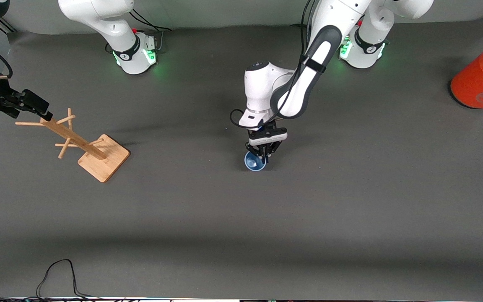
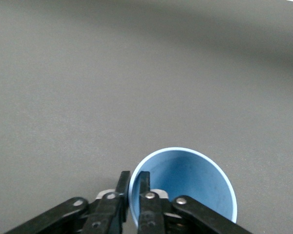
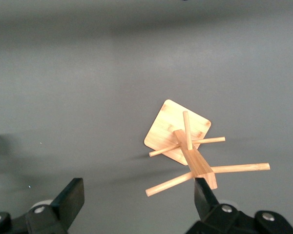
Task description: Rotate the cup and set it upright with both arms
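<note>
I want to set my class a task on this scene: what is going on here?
The left gripper has pinched the rim of the blue cup at mid-table, one finger inside and one outside. The right gripper hangs open above the wooden rack, toward the right arm's end. An orange can stands apart.

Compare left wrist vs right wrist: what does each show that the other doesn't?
Left wrist only: the left gripper pinching the rim of the pale-blue cup, one finger inside the wall and one outside, with the cup's open mouth facing the camera.

Right wrist only: the right gripper, fingers spread wide, over the wooden rack with its square base and pegs; it holds nothing. A sliver of blue at the frame edge may be the cup, but that cannot be confirmed.

Both: the grey table surface, and each arm's own black fingers at the frame's edge.
</note>
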